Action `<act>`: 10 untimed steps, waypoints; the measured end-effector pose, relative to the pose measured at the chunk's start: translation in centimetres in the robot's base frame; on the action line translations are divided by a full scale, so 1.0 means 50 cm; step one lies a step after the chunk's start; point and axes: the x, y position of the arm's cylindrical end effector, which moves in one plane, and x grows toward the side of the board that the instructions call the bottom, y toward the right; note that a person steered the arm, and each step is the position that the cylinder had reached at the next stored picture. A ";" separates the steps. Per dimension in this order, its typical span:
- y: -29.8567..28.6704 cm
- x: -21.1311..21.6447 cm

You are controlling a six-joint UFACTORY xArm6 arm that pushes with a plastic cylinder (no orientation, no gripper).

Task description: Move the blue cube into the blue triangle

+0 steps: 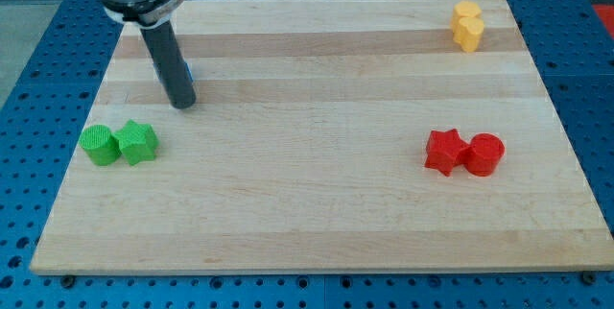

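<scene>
Wooden and pale, the surface (317,203) sits on a blue pegboard and is mostly bare. No claw here, only my rod, so there is nothing to clench. My tip (182,106) rests near the view's upper left, above the green cylinder (99,145) and green star (137,142). A sliver of blue (189,75) peeks from behind the rod; I cannot tell which blue block it is. I judge the push unfinished. Open room lies toward the centre; the left edge is close.

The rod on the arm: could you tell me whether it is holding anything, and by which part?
Nothing is held. My tip rests on the board, above the green blocks.
</scene>
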 end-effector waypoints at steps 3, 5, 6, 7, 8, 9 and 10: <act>-0.032 -0.113; -0.032 -0.134; -0.032 -0.135; -0.032 -0.139; -0.032 -0.145; 0.006 -0.145; 0.043 -0.141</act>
